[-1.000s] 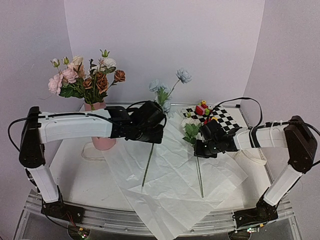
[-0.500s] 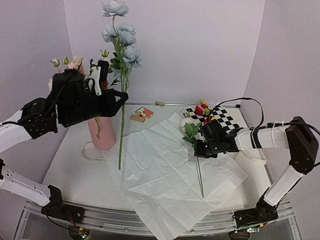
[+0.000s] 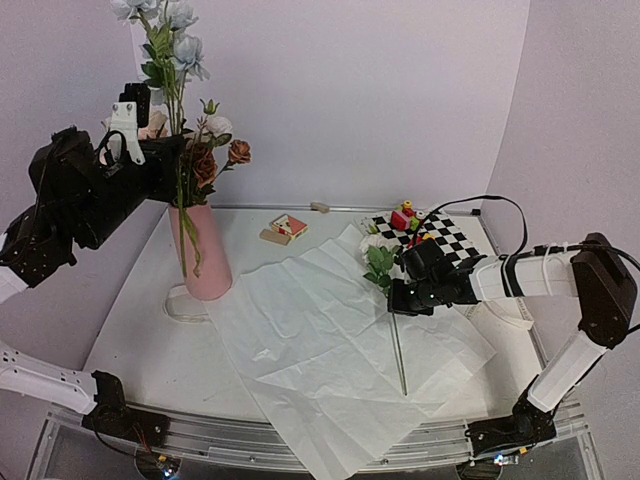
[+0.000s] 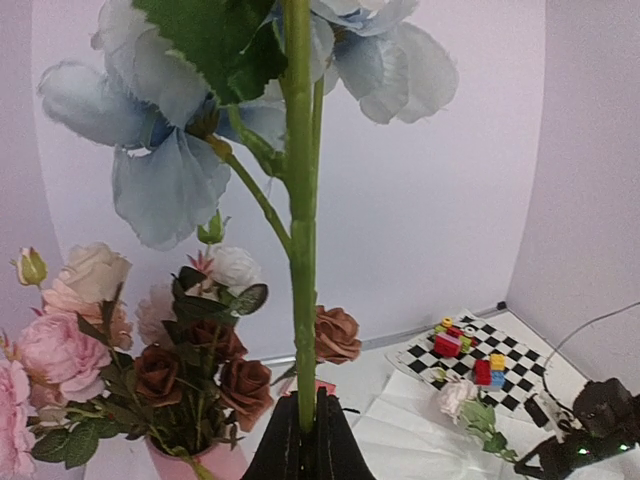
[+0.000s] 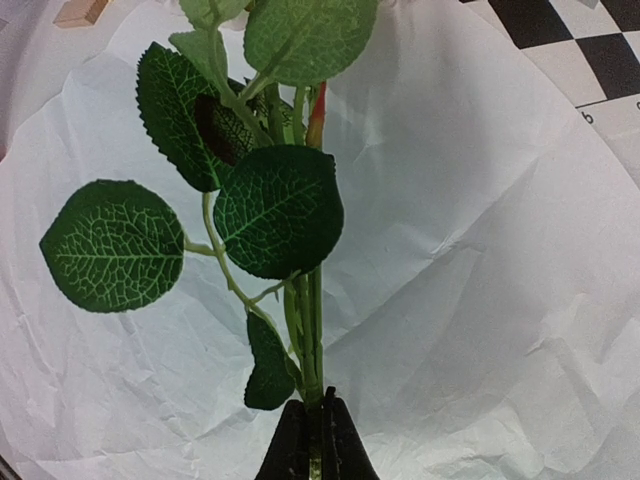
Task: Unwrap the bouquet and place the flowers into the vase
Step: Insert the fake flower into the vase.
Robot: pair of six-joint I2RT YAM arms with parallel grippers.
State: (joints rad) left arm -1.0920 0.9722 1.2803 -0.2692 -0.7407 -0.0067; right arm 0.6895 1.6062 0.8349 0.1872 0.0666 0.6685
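So the left gripper [image 4: 305,430] has its jaws clamped on the green stem [image 4: 298,260] of a pale blue flower [image 4: 160,160] standing straight up, with pink, white and rust roses [image 4: 190,360] in the pink vase [image 4: 200,466] lower left and the checkered mat [image 4: 510,360] with toy blocks [image 4: 448,343] off right.

Plain pale lilac walls [image 3: 400,100] enclose the white tabletop [image 3: 140,340] on its far, left and right sides; the light is soft and even.
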